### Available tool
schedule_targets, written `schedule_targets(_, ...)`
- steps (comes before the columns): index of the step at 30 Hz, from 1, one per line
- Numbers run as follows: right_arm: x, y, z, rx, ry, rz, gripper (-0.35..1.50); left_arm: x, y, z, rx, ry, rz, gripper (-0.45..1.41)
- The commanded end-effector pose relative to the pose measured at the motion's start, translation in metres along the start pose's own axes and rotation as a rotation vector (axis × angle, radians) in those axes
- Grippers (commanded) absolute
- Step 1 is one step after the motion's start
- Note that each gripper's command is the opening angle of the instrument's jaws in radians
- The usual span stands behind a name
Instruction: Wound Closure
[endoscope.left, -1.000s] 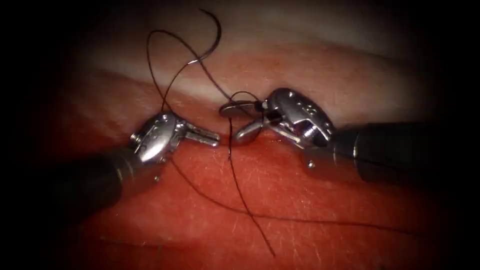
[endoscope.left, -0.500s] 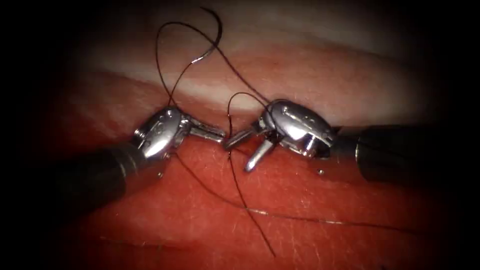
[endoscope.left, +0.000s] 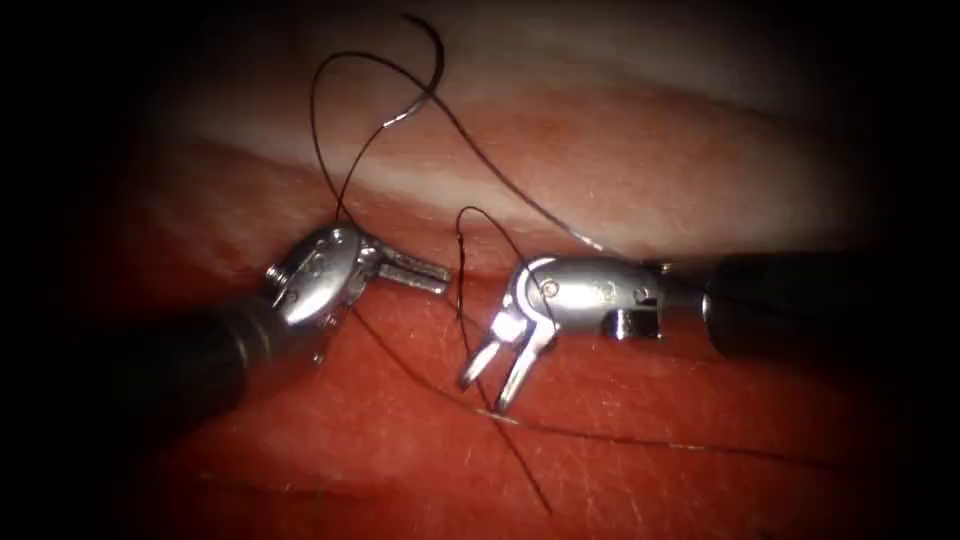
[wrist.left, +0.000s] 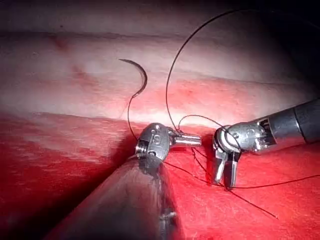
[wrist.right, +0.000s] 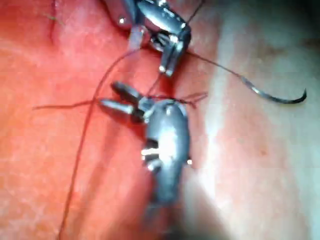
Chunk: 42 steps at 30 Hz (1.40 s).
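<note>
The curved needle (endoscope.left: 438, 70) lies free on the pale far tissue, not in it and held by neither tool; it also shows in the wrist views (wrist.left: 142, 77) (wrist.right: 280, 98). My left tool (endoscope.left: 440, 272) (wrist.left: 199, 141) (wrist.right: 164, 67) has its jaws shut, apparently on the thread (endoscope.left: 640, 440), which rises from it in a tall arc. My right tool (endoscope.left: 485, 394) (wrist.left: 223, 183) (wrist.right: 107, 95) points down at the red tissue (endoscope.left: 650, 380) with jaws open and holds nothing. A small loop of thread lies over its wrist.
A loose tail of thread (endoscope.left: 525, 470) runs down the near tissue beneath the right tool's jaws. A long strand crosses it and trails off to the right. The near tissue is red.
The right tool has turned its open jaws from pointing left to pointing down and dropped lower, with a loop of thread now over its wrist. The left tool has barely moved.
</note>
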Motion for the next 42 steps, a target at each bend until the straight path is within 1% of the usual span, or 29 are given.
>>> schedule_targets(1,-0.0005,0.0006,0.0009,0.014,-0.016,-0.002,0.26,-0.0005,-0.0005,0.0004,-0.003,-0.002,0.001,-0.45)
schedule_targets(7,-0.0008,0.0008,0.0012,0.035,-0.054,-0.001,0.34,-0.0004,-0.0003,0.0004,-0.008,-0.004,0.0,-0.45)
schedule_targets(12,-0.0009,0.0007,0.0018,0.061,-0.08,0.001,0.34,-0.0004,-0.0003,0.0004,-0.008,-0.004,-0.005,-0.45)
schedule_targets(13,-0.0011,0.0004,0.0023,0.071,-0.08,-0.004,0.39,-0.0004,-0.0001,0.0004,-0.009,-0.004,-0.005,-0.45)
schedule_targets(15,-0.0015,-0.0001,0.0031,0.096,-0.084,-0.011,0.39,-0.0003,0.0001,0.0005,-0.012,-0.004,-0.005,-0.45)
schedule_targets(18,-0.002,-0.0002,0.0035,0.125,-0.091,0.003,0.37,-0.0001,0.0005,0.0005,-0.018,-0.006,-0.012,-0.45)
schedule_targets(21,-0.0021,-0.0002,0.0035,0.132,-0.108,0.005,0.37,0.0,0.0008,0.0006,-0.021,-0.005,-0.012,-0.45)
schedule_targets(24,-0.0021,-0.0001,0.0034,0.133,-0.114,0.006,0.32,0.0001,0.0009,0.0006,-0.022,-0.005,-0.012,-0.45)
schedule_targets(26,-0.0022,-0.0001,0.0035,0.144,-0.117,0.011,-0.06,0.0001,0.0009,0.0005,-0.023,-0.005,-0.018,-0.45)
schedule_targets(27,-0.0023,-0.0002,0.0035,0.152,-0.122,0.015,-0.35,0.0001,0.0009,0.0005,-0.023,-0.005,-0.018,-0.45)
schedule_targets(29,-0.0023,-0.0001,0.0035,0.169,-0.144,0.025,-0.35,0.0001,0.001,0.0004,-0.024,-0.005,-0.024,-0.45)
schedule_targets(31,-0.0022,0.0002,0.0034,0.168,-0.142,0.045,-0.35,0.0001,0.0011,0.0003,-0.025,-0.005,-0.024,-0.45)
schedule_targets(35,-0.0017,0.0006,0.0025,0.131,-0.149,0.147,-0.35,0.0001,0.0013,0.0,-0.027,-0.005,-0.024,-0.45)
schedule_targets(38,-0.0014,0.0006,0.0021,0.111,-0.144,0.183,-0.35,0.0001,0.0014,-0.0001,-0.028,-0.006,-0.023,-0.45)
schedule_targets(42,-0.0009,0.001,0.0011,0.053,-0.133,0.243,-0.35,-0.0001,0.0017,-0.0002,-0.031,-0.007,-0.033,-0.45)
